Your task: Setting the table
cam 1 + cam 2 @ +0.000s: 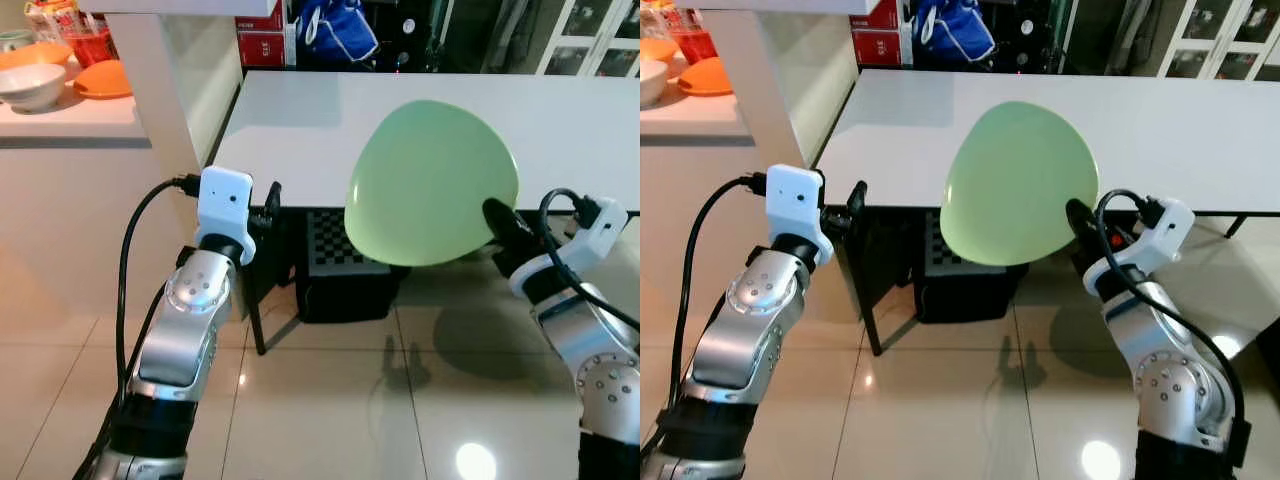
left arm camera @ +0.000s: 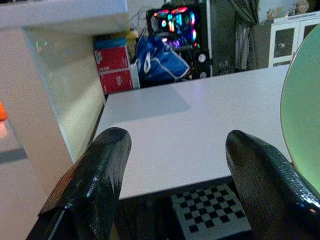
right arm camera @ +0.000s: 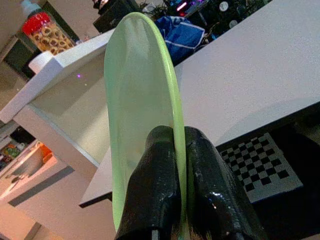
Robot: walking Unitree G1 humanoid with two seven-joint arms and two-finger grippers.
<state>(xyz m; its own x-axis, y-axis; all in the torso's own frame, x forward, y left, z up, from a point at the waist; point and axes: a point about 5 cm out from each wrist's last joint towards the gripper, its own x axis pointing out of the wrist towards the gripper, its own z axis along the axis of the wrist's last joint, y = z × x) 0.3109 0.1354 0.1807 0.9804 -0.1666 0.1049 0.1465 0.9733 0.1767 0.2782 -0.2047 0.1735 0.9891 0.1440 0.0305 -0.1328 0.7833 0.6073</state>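
Observation:
A pale green plate (image 1: 430, 185) is held up on edge in front of the white table (image 1: 300, 120), over its near edge. My right gripper (image 1: 497, 214) is shut on the plate's rim (image 3: 176, 125), one black finger on each face. My left gripper (image 2: 175, 165) is open with nothing between its fingers, raised just short of the table's near left corner. The table top (image 1: 1180, 130) is bare.
A white counter (image 1: 70, 120) at the far left carries orange and white bowls (image 1: 35, 85). A white pillar (image 1: 165, 90) stands between counter and table. A black box with a checkered panel (image 1: 340, 262) sits on the tiled floor under the table. Red boxes and a blue bag (image 2: 157, 60) lie beyond.

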